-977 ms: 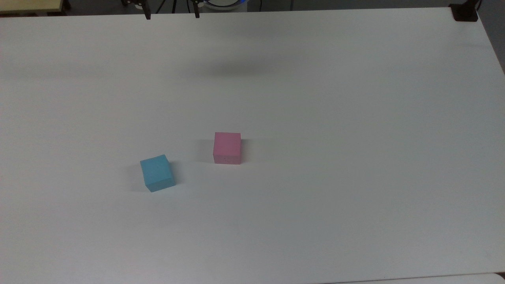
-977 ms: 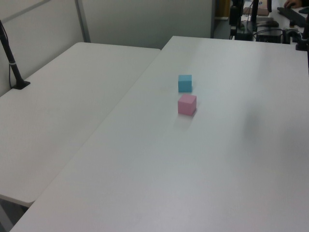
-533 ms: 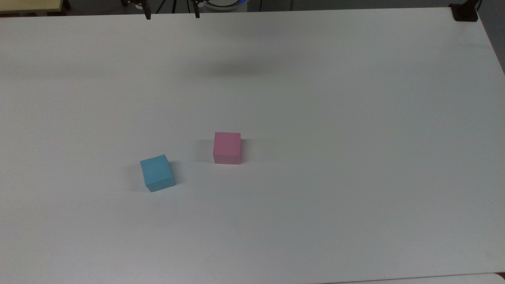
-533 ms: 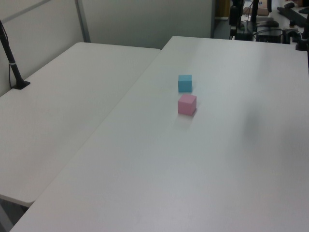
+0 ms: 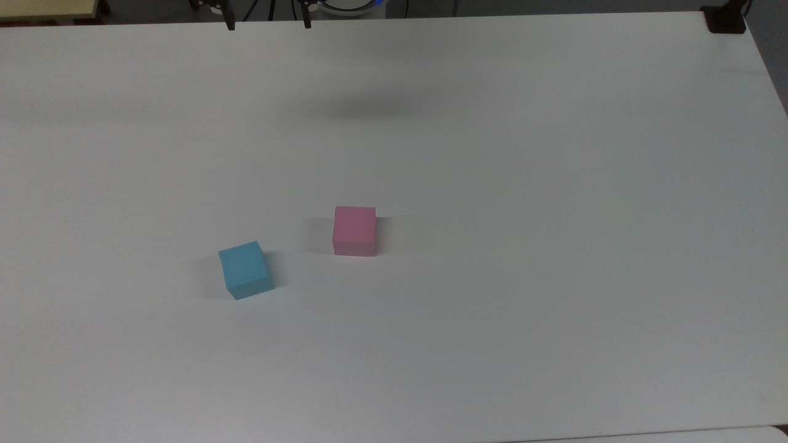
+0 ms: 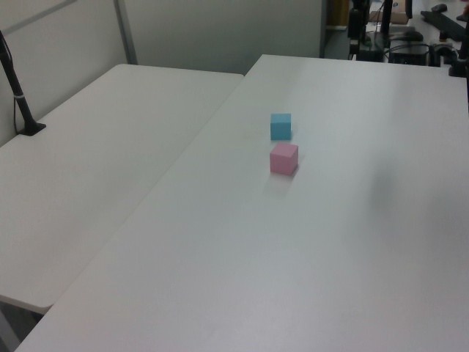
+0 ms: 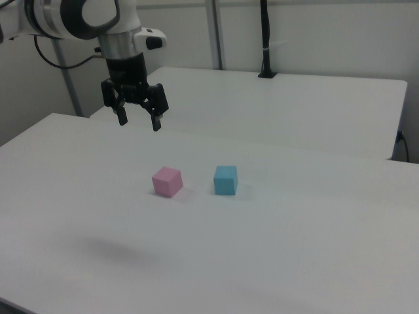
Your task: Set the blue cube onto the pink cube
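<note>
Nothing is shifting since the earlier frames: both cubes are sitting where they were, and the fingertips at the top view's upper edge are holding the same spot. Blue cube (image 7: 225, 180) is resting on the white table (image 7: 275, 248), below the gripper (image 7: 137, 120) and off to the right view's right of it. Pink cube (image 7: 167, 181) is lying just beside the blue one, apart from it, well out in front of the gripper. Gripper is hanging high above the table, fingers spread wide, gripping nothing.
</note>
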Robot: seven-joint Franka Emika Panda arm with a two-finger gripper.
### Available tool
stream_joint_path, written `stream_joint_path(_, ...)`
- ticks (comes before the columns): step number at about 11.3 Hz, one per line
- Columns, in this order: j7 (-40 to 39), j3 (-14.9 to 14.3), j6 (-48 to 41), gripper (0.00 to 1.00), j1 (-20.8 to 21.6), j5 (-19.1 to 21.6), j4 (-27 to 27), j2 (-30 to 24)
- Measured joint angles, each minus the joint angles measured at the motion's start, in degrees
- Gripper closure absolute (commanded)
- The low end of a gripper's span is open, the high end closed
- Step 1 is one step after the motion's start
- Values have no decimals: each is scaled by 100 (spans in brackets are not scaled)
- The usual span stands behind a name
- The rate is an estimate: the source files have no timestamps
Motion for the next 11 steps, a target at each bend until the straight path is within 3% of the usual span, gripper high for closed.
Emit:
stream_joint_path(4,-97,-14,0,0,-19,-86,-2,14)
stream_joint_path(6,-684,-32,53,0,-34,-351,-9,179)
stream_joint_path(8,-1075,-53,610,0,-125,-672,-13,528)
stream_joint_path(11,-1051,-266,1457,0,-261,-698,-11,917)
